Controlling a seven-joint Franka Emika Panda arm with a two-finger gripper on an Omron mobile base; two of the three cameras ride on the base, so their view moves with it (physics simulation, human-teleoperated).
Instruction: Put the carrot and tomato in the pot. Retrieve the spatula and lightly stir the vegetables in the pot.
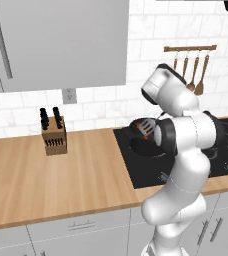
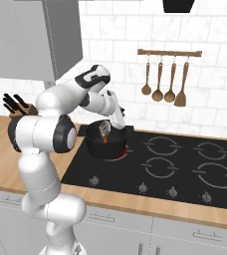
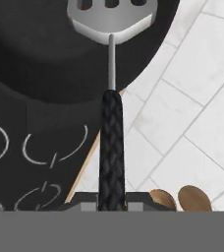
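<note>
claw (image 3: 111,199) clamped on spatula (image 3: 111,59) over pot (image 2: 104,142) | black hob (image 2: 185,164) | wood counter (image 1: 46,175) | white tile wall (image 2: 115,45)

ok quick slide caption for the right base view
Gripper holds the spatula over the black pot on the stovetop.

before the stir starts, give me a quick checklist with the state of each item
1. gripper shut on the spatula handle: ok
2. spatula head over the pot: ok
3. carrot in the pot: ok, an orange bit shows under the head
4. tomato in the pot: cannot tell, hidden
5. pot sits on the cooktop: ok
6. spatula head down among the vegetables: cannot tell
</note>
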